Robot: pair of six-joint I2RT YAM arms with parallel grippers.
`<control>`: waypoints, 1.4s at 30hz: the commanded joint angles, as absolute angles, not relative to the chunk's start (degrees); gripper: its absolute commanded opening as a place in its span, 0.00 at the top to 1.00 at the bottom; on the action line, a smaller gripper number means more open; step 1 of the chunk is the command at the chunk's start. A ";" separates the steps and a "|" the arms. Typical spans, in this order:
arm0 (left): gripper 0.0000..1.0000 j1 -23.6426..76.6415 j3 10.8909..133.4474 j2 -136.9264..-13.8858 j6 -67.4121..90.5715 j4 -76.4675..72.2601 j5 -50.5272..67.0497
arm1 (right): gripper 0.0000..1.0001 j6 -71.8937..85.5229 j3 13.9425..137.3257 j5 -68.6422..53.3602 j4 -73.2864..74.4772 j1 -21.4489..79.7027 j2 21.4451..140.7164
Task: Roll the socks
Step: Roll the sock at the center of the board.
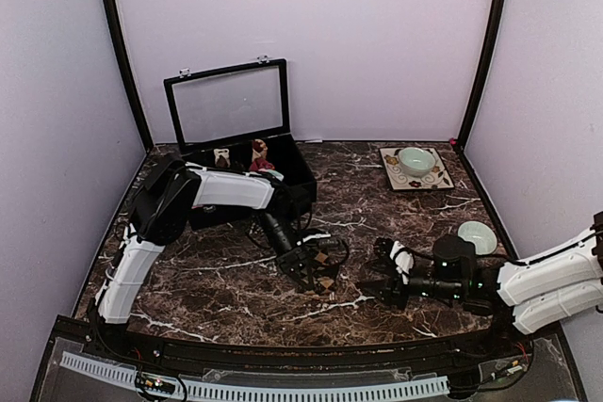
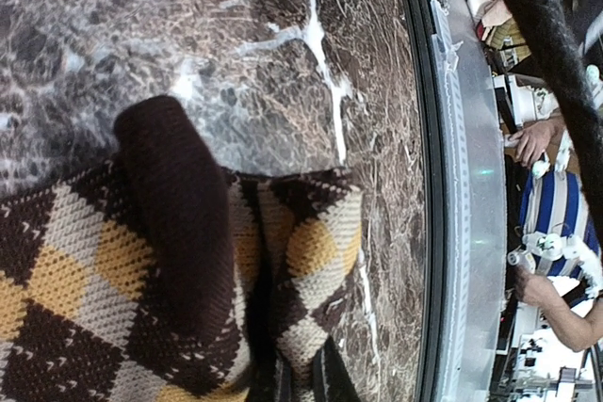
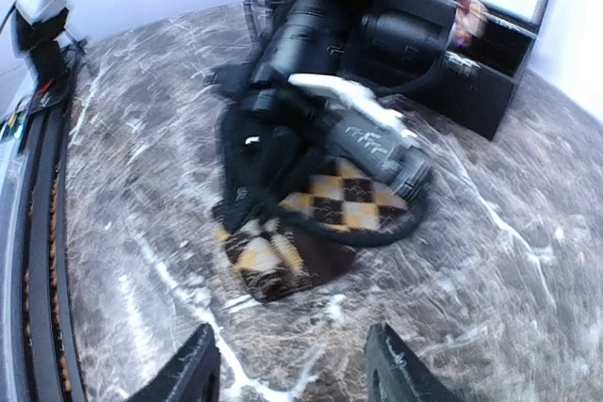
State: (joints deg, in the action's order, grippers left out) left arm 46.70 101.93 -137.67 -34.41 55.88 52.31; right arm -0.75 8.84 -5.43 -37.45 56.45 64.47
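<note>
Right gripper (image 3: 292,357) hovers low over the marble tabletop (image 3: 490,261), its two fingers spread wide with nothing between them. Just ahead of it lies the dark brown sock with tan diamond checks (image 3: 344,197), crumpled and partly folded over itself. Left gripper (image 1: 317,273) sits right on top of that sock; whether its fingers pinch the knit or only press on it I cannot tell. Behind the left gripper stands an open black box (image 1: 300,171), with something pinkish (image 1: 258,155) inside.

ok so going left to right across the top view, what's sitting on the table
black box with its lid up, brown checked sock, tray holding a green bowl, pale bowl on its own
</note>
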 commanded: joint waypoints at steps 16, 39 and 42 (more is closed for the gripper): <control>1.00 46.41 99.94 -145.11 -33.22 56.40 36.23 | 0.54 -27.39 29.28 -14.74 -32.78 63.13 90.82; 1.00 46.41 100.21 -145.37 -35.14 57.84 36.83 | 0.65 -30.47 31.93 -11.73 -32.10 59.77 97.42; 1.00 46.41 100.20 -145.42 -35.16 57.99 36.97 | 0.65 -30.75 32.21 -11.50 -31.47 59.70 97.39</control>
State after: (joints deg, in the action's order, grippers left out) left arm 46.28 103.15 -138.85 -33.85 57.58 53.23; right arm -29.74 30.96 -13.37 -33.12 60.31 98.41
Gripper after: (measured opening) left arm 0.062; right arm 0.348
